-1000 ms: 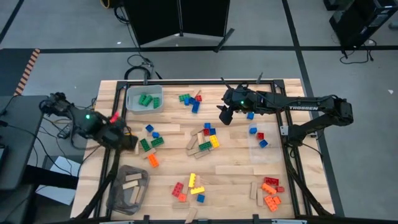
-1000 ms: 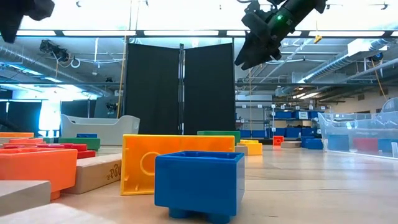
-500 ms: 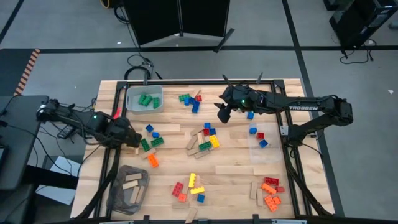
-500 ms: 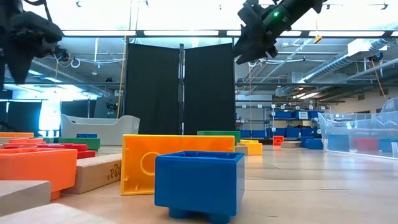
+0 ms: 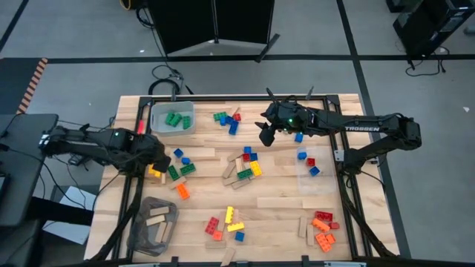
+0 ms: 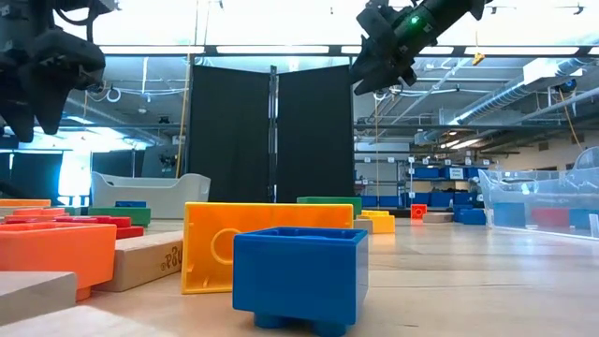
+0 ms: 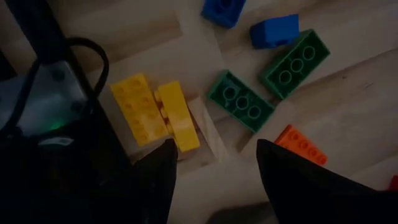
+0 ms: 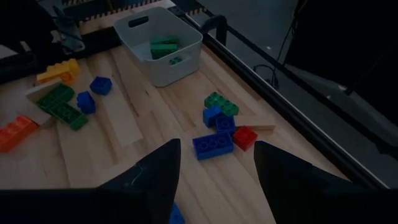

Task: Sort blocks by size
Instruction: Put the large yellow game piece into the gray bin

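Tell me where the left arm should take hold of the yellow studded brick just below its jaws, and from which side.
Probably across the long side walls of the yellow studded plastic brick, coming straight down from above. It lies flat, studs up, beside a second yellow brick that lies against a tan wooden piece, so the sides are crowded. The left gripper hangs open nearby.

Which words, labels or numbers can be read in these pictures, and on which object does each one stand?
"TROSSEN": white letters on the right arm, high view.
Printed mark on the wooden block, low view: too blurred to read.
No other readable text; the studded blocks carry none.
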Controlling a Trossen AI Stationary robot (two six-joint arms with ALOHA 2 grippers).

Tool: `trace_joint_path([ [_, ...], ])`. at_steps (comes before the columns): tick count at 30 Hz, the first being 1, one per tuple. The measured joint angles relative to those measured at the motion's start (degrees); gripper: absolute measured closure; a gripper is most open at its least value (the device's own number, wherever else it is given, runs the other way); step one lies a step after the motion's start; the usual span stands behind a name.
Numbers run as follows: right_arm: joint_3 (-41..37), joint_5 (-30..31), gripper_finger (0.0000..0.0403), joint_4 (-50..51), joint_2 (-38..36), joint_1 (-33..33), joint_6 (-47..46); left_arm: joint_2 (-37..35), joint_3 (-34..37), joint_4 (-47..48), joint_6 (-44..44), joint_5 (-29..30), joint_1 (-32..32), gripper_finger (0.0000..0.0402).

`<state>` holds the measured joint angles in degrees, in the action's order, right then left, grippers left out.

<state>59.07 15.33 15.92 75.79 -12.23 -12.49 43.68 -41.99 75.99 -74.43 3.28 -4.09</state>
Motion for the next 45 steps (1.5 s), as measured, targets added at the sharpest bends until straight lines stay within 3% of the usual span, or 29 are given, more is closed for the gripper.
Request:
trace_joint_path([
  [9,0.00,0.00,0.0183,0.00,0.00,0.00,-1.51,1.54,-0.48,-2.43,9.91,-2.73,4.85,0.0197],
  [13,0.00,0.00,0.0183,0.01,0.00,0.02,-2.90,4.13,-0.49,-5.01,20.11,-3.21,6.48,0.0198],
  [17,0.00,0.00,0.0183,0.02,0.00,0.04,-3.24,7.88,-0.49,-6.17,33.40,-7.93,7.14,0.0198],
  [26,0.00,0.00,0.0183,0.10,0.00,0.35,-6.54,15.48,-0.51,-4.86,48.37,-8.05,7.16,0.0194],
  [31,0.00,0.00,0.0183,0.46,0.00,1.02,-7.52,19.51,-0.51,-4.10,51.83,-9.41,7.16,0.0164],
  [45,-0.02,0.22,0.0183,0.37,0.00,1.36,-10.10,34.77,-0.55,-0.96,66.36,-7.22,7.16,0.0028],
])
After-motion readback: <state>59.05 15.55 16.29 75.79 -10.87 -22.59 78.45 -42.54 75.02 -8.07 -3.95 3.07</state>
